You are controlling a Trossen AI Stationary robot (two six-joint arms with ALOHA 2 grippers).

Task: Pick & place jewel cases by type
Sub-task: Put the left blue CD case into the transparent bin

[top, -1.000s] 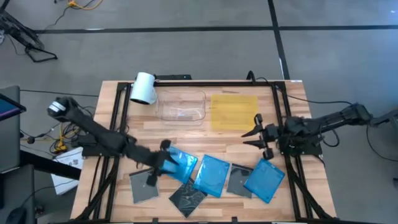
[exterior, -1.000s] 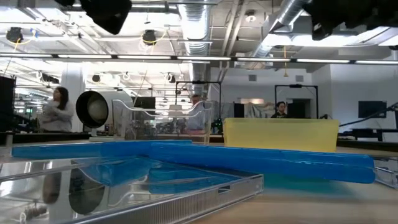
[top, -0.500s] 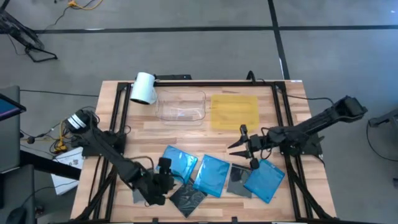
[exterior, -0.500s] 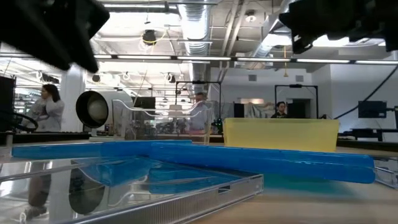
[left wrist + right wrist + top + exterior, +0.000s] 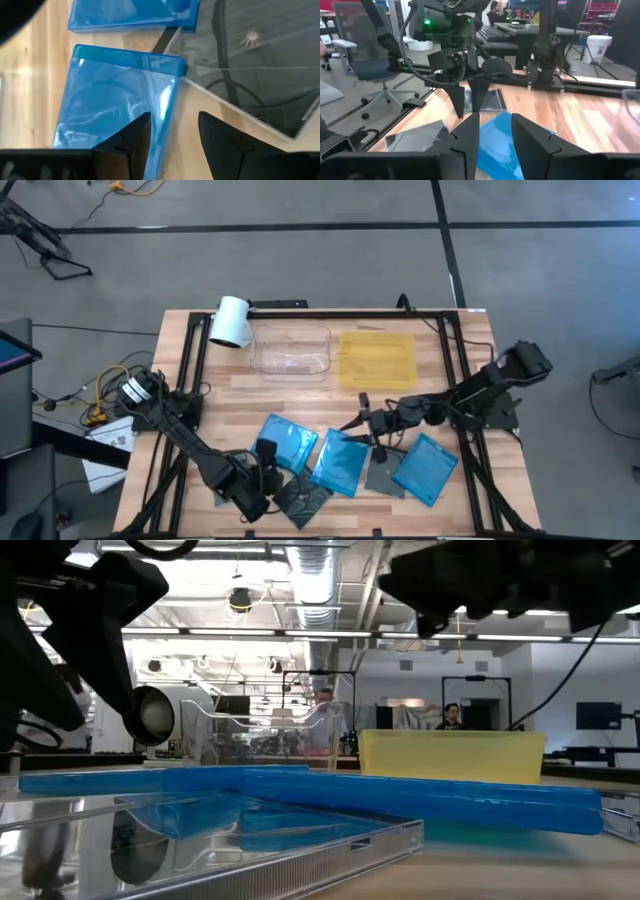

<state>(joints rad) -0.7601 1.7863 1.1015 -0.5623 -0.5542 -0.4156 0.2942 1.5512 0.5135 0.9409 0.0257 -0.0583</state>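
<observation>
Left gripper (image 5: 172,145) fingers stand narrowly parted and empty over a blue jewel case (image 5: 117,102), beside a grey-clear case (image 5: 260,65). Right gripper (image 5: 495,132), also parted and empty, hovers above the middle blue case (image 5: 340,460). No readable writing. Wooden table (image 5: 450,500), clear tray (image 5: 290,350), yellow tray (image 5: 378,360), workshop beyond.

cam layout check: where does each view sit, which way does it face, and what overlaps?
High: overhead, straight down on the table; both arms show.
Low: table height, level across blue jewel cases toward the yellow tray; dark arm parts at the top.
Left wrist: down on a blue jewel case; left pincer open.
Right wrist: across the table past the right pincer, open, to the left arm.
Shared: high and low both show the yellow tray and clear tray.
</observation>
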